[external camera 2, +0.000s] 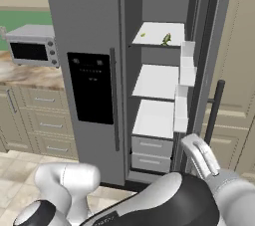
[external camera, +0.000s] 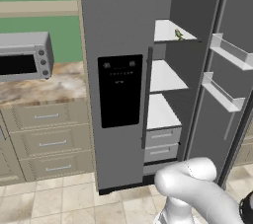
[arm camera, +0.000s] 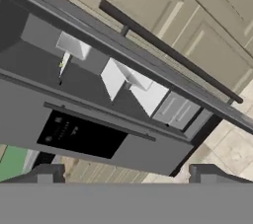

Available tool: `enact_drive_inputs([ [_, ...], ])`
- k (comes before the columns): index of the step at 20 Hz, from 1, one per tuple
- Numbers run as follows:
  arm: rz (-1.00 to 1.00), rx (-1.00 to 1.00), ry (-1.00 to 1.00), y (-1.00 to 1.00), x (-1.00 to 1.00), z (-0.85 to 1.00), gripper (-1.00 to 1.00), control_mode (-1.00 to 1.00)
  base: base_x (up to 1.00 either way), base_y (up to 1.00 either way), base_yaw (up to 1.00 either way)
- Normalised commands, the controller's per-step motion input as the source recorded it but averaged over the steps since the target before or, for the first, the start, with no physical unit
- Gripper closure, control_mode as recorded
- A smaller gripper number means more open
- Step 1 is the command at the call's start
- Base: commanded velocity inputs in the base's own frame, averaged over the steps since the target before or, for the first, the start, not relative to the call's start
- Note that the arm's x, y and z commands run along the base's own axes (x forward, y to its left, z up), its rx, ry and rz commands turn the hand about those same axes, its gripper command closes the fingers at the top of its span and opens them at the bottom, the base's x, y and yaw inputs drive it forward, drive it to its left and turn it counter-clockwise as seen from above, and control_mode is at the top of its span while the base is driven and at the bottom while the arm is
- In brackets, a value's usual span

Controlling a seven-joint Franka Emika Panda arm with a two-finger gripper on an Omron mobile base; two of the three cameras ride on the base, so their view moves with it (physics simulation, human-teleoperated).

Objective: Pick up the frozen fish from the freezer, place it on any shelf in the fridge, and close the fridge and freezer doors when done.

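Across the middle of the left base picture stands the tall grey fridge-freezer unit (external camera: 118, 16). Its left-hand door (external camera: 116, 85), with the black dispenser panel (external camera: 120, 91) and a long dark bar handle (external camera: 147, 97), is shut. Its right-hand door (external camera: 230, 75) is swung open at the right of the frame, pale bins (external camera: 225, 92) on its inner face. Between them the open compartment (external camera 2: 162, 1) shows three white shelves above two grey drawers (external camera 2: 152, 153). On the top shelf (external camera: 165, 30), in the upper centre of that picture and toward the shelf's right front edge, lies the small green frozen fish (external camera: 179, 34); the right base picture shows it near the same edge (external camera 2: 166, 39). At the left of both base pictures a silver toaster oven (external camera: 24, 56) sits on a marbled counter (external camera: 47, 90) over beige drawers (external camera: 49, 141). Low in the hand picture the gripper (arm camera: 126, 173) has its two dark fingertips (arm camera: 47, 172) spread wide apart with nothing between them, well apart from the unit.
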Motion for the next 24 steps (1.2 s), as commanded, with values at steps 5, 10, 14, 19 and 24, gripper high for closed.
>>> enact_drive_inputs([
  [5,0.03,-0.03,0.00,-0.45,1.00,-0.63,-1.00,-1.00,0.00,0.00,0.00],
  [10,0.00,-0.01,0.02,-0.42,1.00,-0.42,-1.00,-1.00,0.00,0.00,0.00],
  [14,0.00,0.00,0.00,-0.46,1.00,-0.41,-1.00,-1.00,0.00,0.00,0.00],
  [19,0.00,0.00,0.00,-0.45,0.98,-0.47,-1.00,-1.00,0.00,0.00,0.00],
  [24,0.00,0.00,0.00,-0.56,0.69,-0.28,-1.00,-1.00,0.00,0.00,0.00],
])
